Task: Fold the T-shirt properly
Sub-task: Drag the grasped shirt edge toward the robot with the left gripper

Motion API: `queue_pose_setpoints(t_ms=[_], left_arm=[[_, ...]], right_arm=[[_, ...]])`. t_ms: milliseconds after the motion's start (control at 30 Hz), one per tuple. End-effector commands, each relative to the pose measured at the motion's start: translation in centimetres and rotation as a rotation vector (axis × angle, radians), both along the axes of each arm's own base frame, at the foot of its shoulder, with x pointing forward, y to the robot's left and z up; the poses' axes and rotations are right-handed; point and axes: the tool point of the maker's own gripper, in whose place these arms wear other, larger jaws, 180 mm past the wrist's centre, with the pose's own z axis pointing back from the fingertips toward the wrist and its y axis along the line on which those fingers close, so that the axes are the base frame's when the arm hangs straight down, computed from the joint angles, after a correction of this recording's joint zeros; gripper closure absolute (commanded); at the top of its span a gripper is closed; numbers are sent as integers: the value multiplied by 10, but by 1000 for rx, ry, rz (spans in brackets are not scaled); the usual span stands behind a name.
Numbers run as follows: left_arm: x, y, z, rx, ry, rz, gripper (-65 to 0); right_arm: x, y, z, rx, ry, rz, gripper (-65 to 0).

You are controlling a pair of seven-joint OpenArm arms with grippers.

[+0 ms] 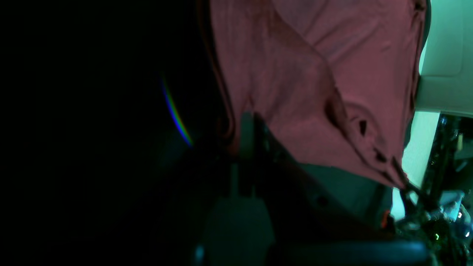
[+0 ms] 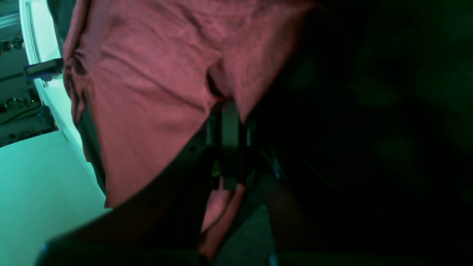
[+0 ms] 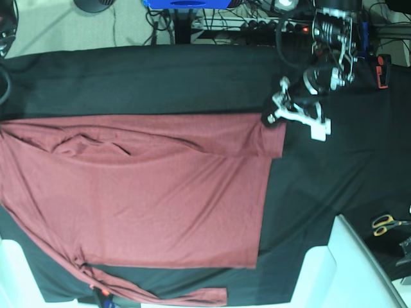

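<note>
- The T-shirt (image 3: 141, 199) lies spread across the surface (image 3: 321, 173), which is covered with a black cloth; its left part runs off the base view's edge, and one sleeve (image 3: 154, 296) trails along the bottom edge.
- The left tool (image 3: 273, 119) sits at the shirt's upper right corner, its jaws closed on the fabric there.
- In the left wrist view, the closed left tool (image 1: 247, 122) is dim, with red cloth bunched at its tip; half that picture is black.
- The right tool (image 2: 230, 111) is out of the base view; its wrist view shows it closed on a fold of the T-shirt (image 2: 147, 92), much in shadow.
- Scissors (image 3: 385, 222) with yellow handles lie at the surface's right edge.
- Cables and a blue object (image 3: 186, 4) sit beyond the far edge.
</note>
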Motion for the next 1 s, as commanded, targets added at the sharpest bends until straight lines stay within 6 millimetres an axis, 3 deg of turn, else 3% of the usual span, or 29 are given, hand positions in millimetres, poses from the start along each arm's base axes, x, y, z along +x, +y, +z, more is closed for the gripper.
queue_pose_setpoints(t_ms=[0, 233, 367, 500, 600, 700, 967], left_arm=[[7, 3, 14, 4, -51, -3, 0], [-10, 9, 16, 30, -41, -21, 0], [-15, 13, 17, 44, -36, -31, 0], [-22, 14, 21, 57, -37, -43, 0], [-31, 12, 21, 58, -29, -51, 0], [-44, 10, 19, 58, -11, -57, 0], [-64, 14, 20, 80, 16, -80, 0]], right_arm=[[3, -20, 17, -49, -31, -13, -2], [-14, -20, 8, -54, 11, -5, -2], [-21, -29, 20, -101, 20, 26, -2], [-16, -23, 33, -113, 5, 71, -2], [-23, -22, 35, -121, 22, 97, -2], [-29, -14, 30, -116, 36, 109, -2], [-50, -16, 24, -127, 79, 113, -2]])
